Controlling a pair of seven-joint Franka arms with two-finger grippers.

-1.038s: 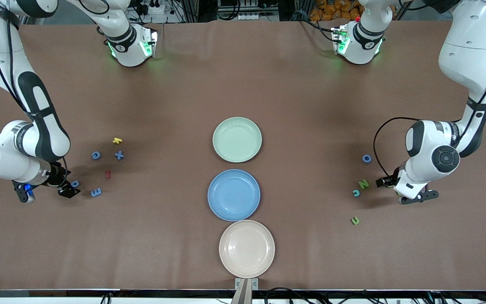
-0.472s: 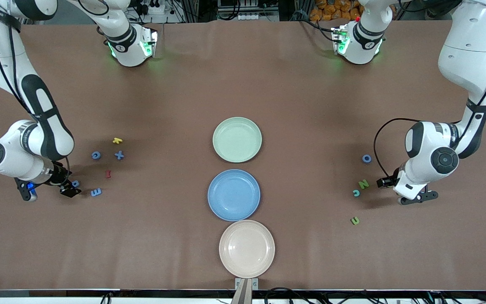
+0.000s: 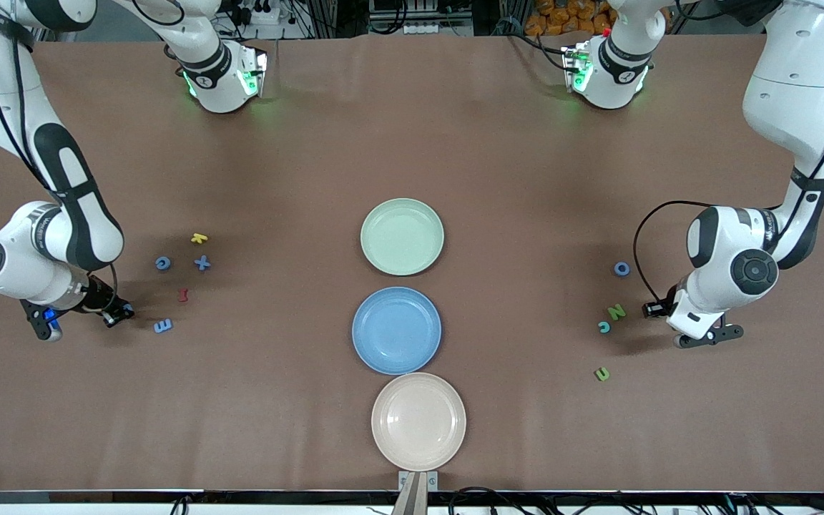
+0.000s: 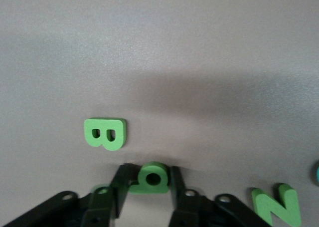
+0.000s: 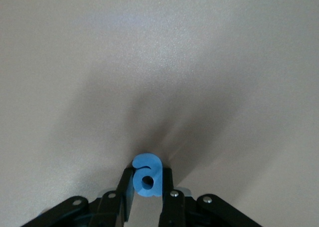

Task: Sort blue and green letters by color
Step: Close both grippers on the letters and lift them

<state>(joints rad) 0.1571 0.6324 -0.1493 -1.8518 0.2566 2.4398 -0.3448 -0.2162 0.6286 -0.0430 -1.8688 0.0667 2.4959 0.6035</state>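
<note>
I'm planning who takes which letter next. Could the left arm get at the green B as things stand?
Probably not right now. The green B lies uncovered on the table beside the left pincer, well within its range, but that pincer is shut on a green letter, which it would have to drop off first.

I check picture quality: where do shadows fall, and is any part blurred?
Front view: soft shadows lie under both arms and green light glows at the bases. Left wrist view: a wide shadow falls above the green letter in the left claw. Right wrist view: shadow fans from the blue letter; the table looks soft.
</note>
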